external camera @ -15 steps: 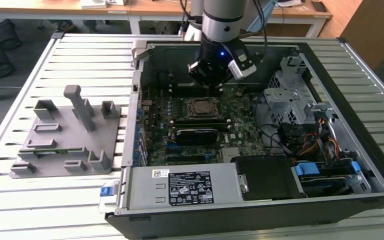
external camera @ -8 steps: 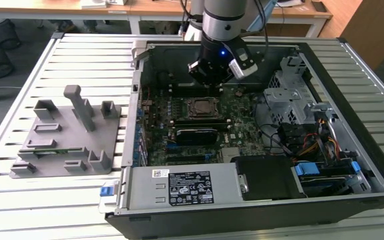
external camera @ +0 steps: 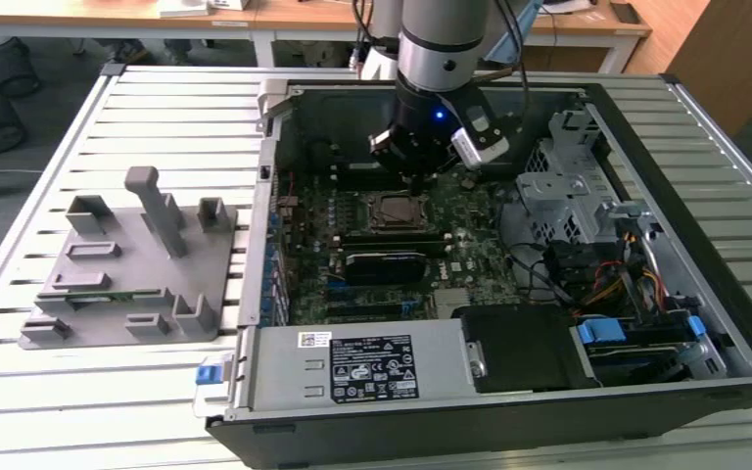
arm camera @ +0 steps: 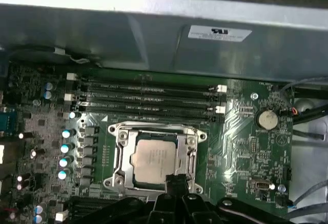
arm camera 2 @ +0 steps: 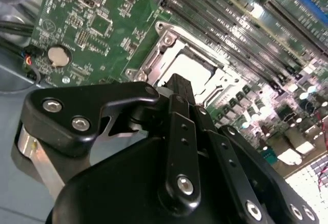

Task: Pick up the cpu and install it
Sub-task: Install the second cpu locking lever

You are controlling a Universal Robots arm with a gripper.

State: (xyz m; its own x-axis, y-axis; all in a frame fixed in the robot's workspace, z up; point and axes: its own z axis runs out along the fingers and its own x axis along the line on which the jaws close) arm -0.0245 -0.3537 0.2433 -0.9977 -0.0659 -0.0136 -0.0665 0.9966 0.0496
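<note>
1. Black gripper [arm camera 2: 177,88] links and bolts crowd the lower half of the second wrist view, and its finger tips narrow to one dark tip at the frame's centre.
2. The jaws are clenched: the tips look close together, and nothing can be seen between them.
3. Just past that tip sits the socket [arm camera 2: 192,62], its metal frame on the green motherboard [arm camera 2: 107,14].
4. At lower centre of the first wrist view the cpu [arm camera: 155,160] lies flat inside the socket [arm camera: 119,158], silvery-grey top up, framed by the metal bracket.
5. The gripper [arm camera: 177,179] tip pokes up from the bottom edge there and overlaps the cpu's near rim; whether it touches cannot be told.
6. Memory slots [arm camera: 148,96] run in dark rows above the socket in that frame, and a coin cell [arm camera: 266,118] sits at centre right.
7. A grey case wall [arm camera: 154,39] with a white label spans the upper part of the frame.
8. In the exterior view the arm [external camera: 442,49] comes down from top centre into the open computer case [external camera: 689,245], its gripper [external camera: 418,168] hanging just above the socket [external camera: 396,211] in the middle of the frame.
9. A grey fixture tray [external camera: 128,264] lies at centre left of the exterior view on the slatted table [external camera: 36,392], beside the case.
</note>
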